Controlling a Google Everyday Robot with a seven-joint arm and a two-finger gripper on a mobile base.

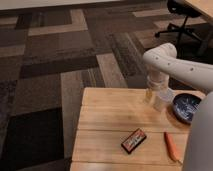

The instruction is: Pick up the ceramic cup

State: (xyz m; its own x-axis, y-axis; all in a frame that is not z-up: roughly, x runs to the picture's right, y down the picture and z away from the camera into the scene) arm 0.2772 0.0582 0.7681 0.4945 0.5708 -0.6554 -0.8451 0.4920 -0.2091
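The ceramic cup (pixel 163 100) is small, white and upright on the wooden table (pixel 107 120), near the far right edge. My gripper (pixel 152 93) hangs down from the white arm (pixel 172 62) and is right at the cup's left side, well above the table top. I cannot tell whether it touches the cup. The arm's wrist hides part of the cup's top.
A dark blue bowl (pixel 186 107) sits just right of the cup. A dark snack bar with a red label (pixel 133 140) lies at the table's front middle. An orange carrot (pixel 171 146) lies at the front right. An office chair (pixel 182 20) stands on the carpet beyond.
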